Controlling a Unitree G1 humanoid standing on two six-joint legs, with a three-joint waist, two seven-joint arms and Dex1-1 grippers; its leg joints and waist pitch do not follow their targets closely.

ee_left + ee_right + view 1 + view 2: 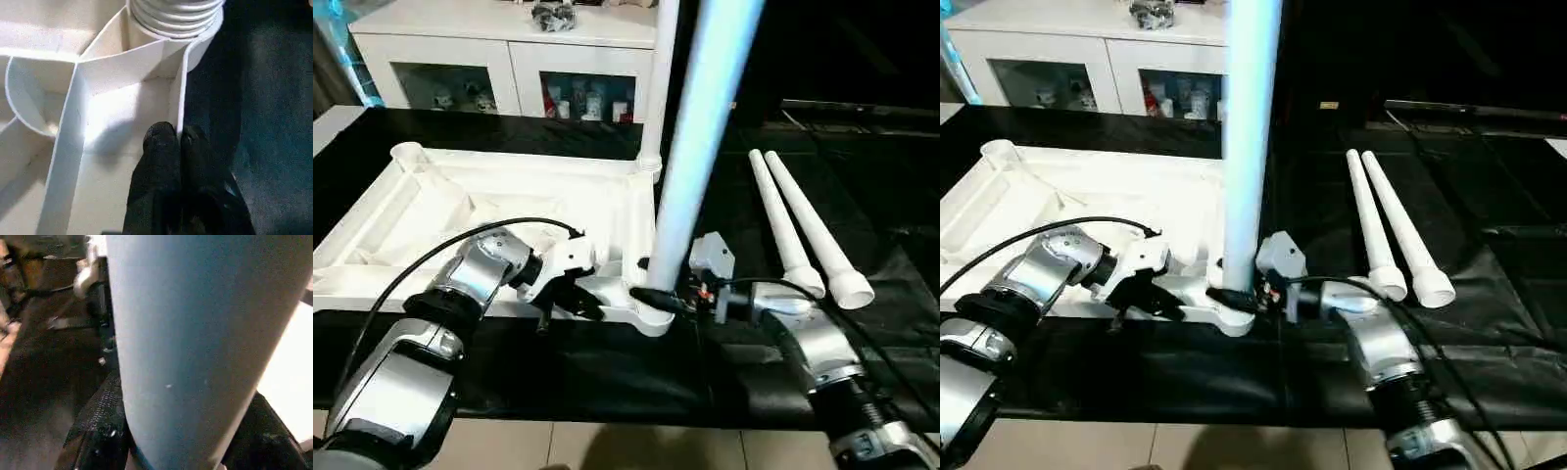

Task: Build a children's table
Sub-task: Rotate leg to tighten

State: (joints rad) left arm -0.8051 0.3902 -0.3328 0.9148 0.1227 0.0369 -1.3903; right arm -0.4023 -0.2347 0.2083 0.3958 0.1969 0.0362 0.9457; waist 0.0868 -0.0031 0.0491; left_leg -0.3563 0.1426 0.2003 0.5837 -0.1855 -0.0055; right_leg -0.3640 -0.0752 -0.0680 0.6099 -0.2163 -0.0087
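Table top [460,211] lies upside down on the black counter [607,377], ribbed underside up, long side running left to right. One leg [656,88] already stands in the far right corner socket. Two loose legs [803,220] lie side by side on the counter to the right, well apart from the top, long axes running near to far, wide ends nearest the robot.

Right end effector [651,297]: fingers spread about halfway and clamped around the base of an upright leg [700,127], right at the near right corner socket [651,315]. Leg's long axis is near vertical, leaning slightly right at its upper end. Left wrist view shows the ribbed, thread-like end of the leg [176,14] sitting in the socket mouth.

Left end effector [568,299]: fingers [161,147] pressed together, pinching the thin near edge wall of the top just left of that socket.

Judgement: step in hand is seating this second leg. The relation that matters is leg axis against socket axis; the slight lean wants straightening before turning or pushing down. Right arm holds the leg; left steadies the top.
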